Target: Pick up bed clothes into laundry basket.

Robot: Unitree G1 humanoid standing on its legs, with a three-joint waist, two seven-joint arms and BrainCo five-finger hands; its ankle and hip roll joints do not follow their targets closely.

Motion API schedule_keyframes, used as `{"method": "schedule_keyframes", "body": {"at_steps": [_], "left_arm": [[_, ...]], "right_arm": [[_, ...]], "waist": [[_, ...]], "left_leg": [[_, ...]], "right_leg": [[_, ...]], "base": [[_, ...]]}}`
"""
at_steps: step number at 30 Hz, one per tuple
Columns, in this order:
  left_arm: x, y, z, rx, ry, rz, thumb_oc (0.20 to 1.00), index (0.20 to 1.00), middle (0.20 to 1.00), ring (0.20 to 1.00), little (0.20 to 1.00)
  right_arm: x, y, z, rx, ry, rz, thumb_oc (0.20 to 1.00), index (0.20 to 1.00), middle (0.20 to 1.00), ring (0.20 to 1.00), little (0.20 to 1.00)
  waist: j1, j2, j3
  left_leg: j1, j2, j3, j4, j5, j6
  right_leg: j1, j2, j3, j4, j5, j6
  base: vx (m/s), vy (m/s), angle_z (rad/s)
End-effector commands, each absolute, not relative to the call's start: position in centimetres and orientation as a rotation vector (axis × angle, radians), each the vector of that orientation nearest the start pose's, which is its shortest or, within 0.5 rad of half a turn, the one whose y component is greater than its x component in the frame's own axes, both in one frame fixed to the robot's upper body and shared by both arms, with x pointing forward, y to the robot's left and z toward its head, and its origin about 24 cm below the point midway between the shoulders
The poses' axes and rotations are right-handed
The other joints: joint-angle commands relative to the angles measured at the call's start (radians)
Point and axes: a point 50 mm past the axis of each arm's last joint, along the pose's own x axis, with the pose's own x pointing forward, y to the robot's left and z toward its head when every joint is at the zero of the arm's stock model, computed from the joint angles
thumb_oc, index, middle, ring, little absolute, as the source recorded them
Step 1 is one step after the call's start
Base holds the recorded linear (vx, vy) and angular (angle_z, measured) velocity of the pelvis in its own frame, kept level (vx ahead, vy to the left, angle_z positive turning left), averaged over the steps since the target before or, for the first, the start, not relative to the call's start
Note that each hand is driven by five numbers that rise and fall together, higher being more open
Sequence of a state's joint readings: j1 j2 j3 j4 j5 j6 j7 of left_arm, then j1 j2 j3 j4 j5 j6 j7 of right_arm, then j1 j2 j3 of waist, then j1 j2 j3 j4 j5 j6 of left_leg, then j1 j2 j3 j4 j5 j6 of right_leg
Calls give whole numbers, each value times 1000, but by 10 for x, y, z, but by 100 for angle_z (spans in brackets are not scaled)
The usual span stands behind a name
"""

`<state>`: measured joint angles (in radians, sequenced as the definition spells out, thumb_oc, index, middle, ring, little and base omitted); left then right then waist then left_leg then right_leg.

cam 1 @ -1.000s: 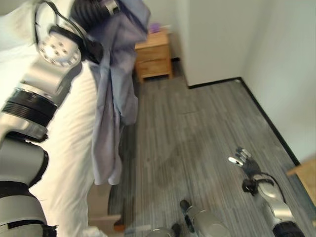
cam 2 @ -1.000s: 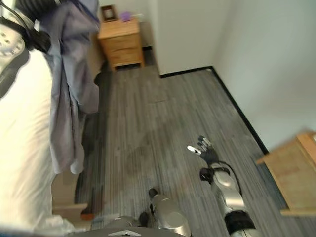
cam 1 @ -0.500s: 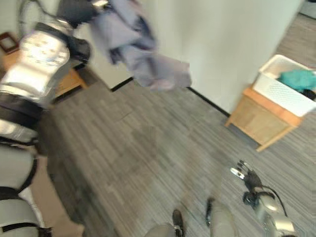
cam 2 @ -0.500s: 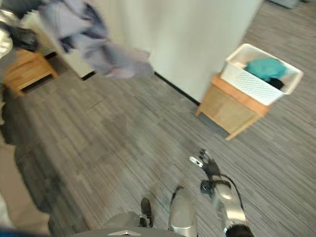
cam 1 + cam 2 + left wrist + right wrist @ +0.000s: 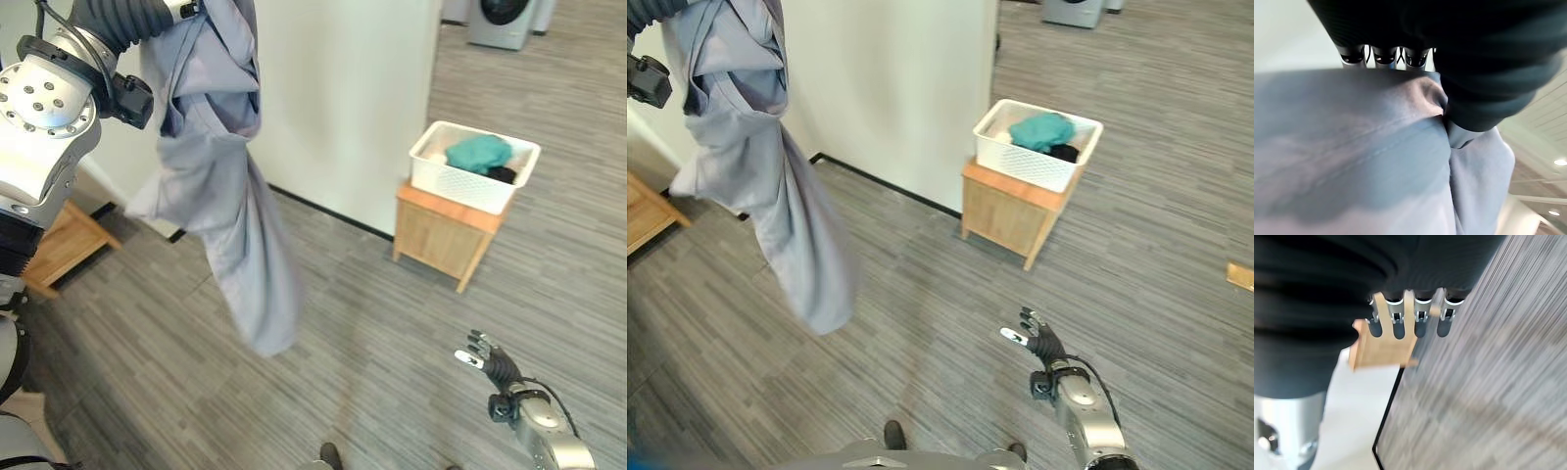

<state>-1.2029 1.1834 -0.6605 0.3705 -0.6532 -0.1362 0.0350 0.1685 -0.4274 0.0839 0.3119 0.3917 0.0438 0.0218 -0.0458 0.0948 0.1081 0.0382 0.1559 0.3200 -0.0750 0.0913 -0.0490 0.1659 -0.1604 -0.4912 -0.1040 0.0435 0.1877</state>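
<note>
While no writing reads, left robot hand (image 5: 1400,54) pinches grey cloth (image 5: 220,186); right robot hand (image 5: 487,354) spread.

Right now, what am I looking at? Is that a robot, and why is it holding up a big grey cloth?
Yes, it is a walking robot with two arms and hands. Two pictures come from cameras in its head, looking down. The other two come from little cameras on its wrists, very close to each hand.

Its left hand is raised high and grips a grey-blue sheet, which hangs down over the striped grey floor. Its right hand is low, with fingers spread, holding nothing.

By the white wall stands a small wooden table. On it sits a white basket with teal cloth already inside. The sheet probably goes there next.
</note>
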Motion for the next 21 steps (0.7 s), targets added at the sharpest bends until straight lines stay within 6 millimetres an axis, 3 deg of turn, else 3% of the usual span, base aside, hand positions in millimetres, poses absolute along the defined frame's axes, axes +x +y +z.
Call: {"method": "schedule_keyframes", "body": {"at_steps": [1,8,11,13,16,18,19,20,21], "left_arm": [[311,273,402,658,-751,119,200,200,200,200,200],[319,263,394,653,-731,73,200,200,200,200,200],[322,266,389,646,-710,84,200,200,200,200,200],[326,262,385,632,-699,68,200,200,200,200,200],[331,255,378,620,-689,40,200,200,200,200,200],[336,249,370,609,-669,13,200,200,200,200,200],[337,248,366,576,-666,11,200,200,200,200,200],[339,250,363,565,-642,13,200,200,200,200,200],[343,251,358,522,-627,15,200,200,200,200,200]], "right_arm": [[197,-235,-35,-10,419,-52,1000,1000,1000,1000,1000],[188,-241,-39,-20,447,-77,1000,1000,1000,1000,1000],[188,-245,-36,-18,430,-96,1000,1000,1000,1000,1000],[176,-249,-42,23,458,-136,1000,1000,1000,1000,1000],[167,-258,-45,12,482,-179,1000,1000,1000,1000,1000],[160,-267,-48,13,509,-215,1000,1000,1000,1000,1000],[165,-275,-43,-30,502,-225,1000,1000,1000,1000,1000],[173,-276,-38,-25,480,-225,1000,1000,1000,1000,1000],[179,-275,-35,3,454,-221,1000,1000,1000,1000,1000]], "waist": [[11,-42,7],[-5,-38,1],[-14,-32,-2],[-40,-27,16],[-53,-35,41],[-59,-70,61],[-20,-97,98],[27,-123,112],[57,-125,105]], "left_leg": [[1,-8,18,-3,-43,-55],[14,4,23,-6,-40,-66],[33,3,56,-10,-51,-65],[39,27,58,-8,-40,-70],[28,50,57,11,-9,-83],[-44,112,19,209,14,-94],[-182,72,-151,386,75,-65],[-279,-78,-272,387,-16,-31],[-333,-111,-274,268,2,-25]], "right_leg": [[-37,-34,32,23,-65,8],[-28,-13,29,21,-75,-2],[-25,-11,24,27,-72,4],[-59,1,59,108,-124,-25],[-71,24,77,113,-141,-46],[-44,63,88,83,-159,-87],[-36,76,105,73,-154,-122],[-9,71,147,64,-162,-118],[26,89,179,44,-170,-107]], "base": [[29,-103,-4],[34,-64,2],[43,-8,1],[74,-171,-18],[25,-208,-11],[42,-446,13],[121,-376,-12],[312,-300,-27],[359,-121,-68]]}}
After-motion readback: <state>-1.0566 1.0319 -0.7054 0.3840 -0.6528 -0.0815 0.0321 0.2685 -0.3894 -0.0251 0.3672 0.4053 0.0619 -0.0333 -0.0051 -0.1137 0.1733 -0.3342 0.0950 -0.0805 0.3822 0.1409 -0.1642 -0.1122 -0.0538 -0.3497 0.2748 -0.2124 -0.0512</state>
